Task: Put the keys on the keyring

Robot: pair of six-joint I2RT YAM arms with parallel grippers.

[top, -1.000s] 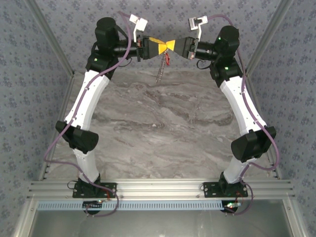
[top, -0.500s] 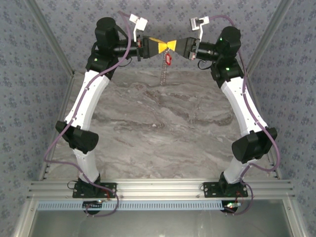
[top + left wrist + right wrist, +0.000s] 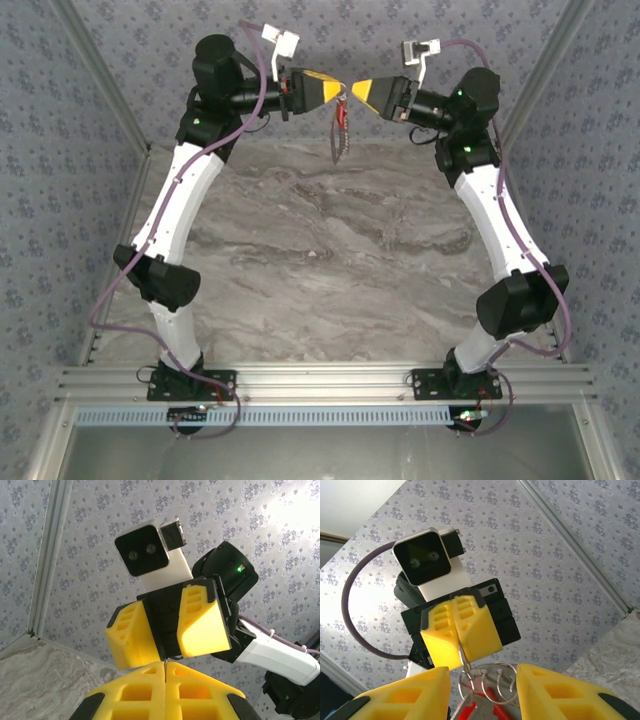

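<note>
W/ left gripper pinched shut on keyring wire, red key dangling, & right gripper part-open holding nothing, any slip of that thin grip could drop the lot.

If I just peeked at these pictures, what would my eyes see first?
Two bright yellow claws almost nose to nose at the far end of the marble table. The left claw is pinched shut and the right claw stands open. Dangling from the left claw's tip is the keyring, shiny wire loops, with a little red key hanging alongside.
</note>
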